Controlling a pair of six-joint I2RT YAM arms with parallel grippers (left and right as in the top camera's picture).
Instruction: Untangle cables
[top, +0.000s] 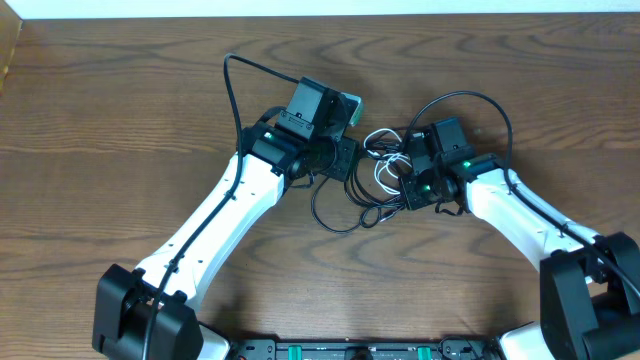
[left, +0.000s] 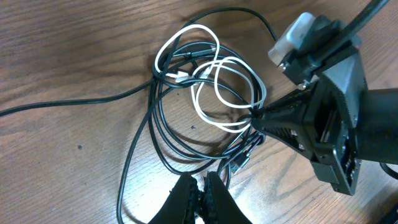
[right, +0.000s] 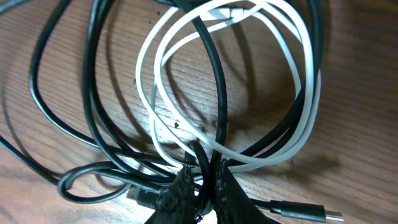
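— Looking at the overhead view, where do the cables (top: 372, 165) lie from each arm?

— Right between them, in one knotted heap on the worktop (top: 120, 100). The right hand (right: 200, 193) is already in the heap. Its fingers are pinched tight on a bundle where the white cable (right: 309, 87) and a black cable (right: 214, 81) cross.

— And the left hand (left: 200, 198)?

— It hovers well above the table, to the left of the loops, with its fingers drawn almost together. I can't tell whether a strand is caught between them. A black plug end (left: 239, 163) lies well below its tips.

— So which way does the heap run?

— From the left wrist camera, the loops fan away from the left hand, and the right hand's pinch is off to the far right. In the overhead view, the slack black loops trail toward the robot's base.

— Then what does the next move depend on?

— My guess is that the right hand anchors the crossing. The left is on the side of the loose loops, so it would pull those sideways, away from the pinch.
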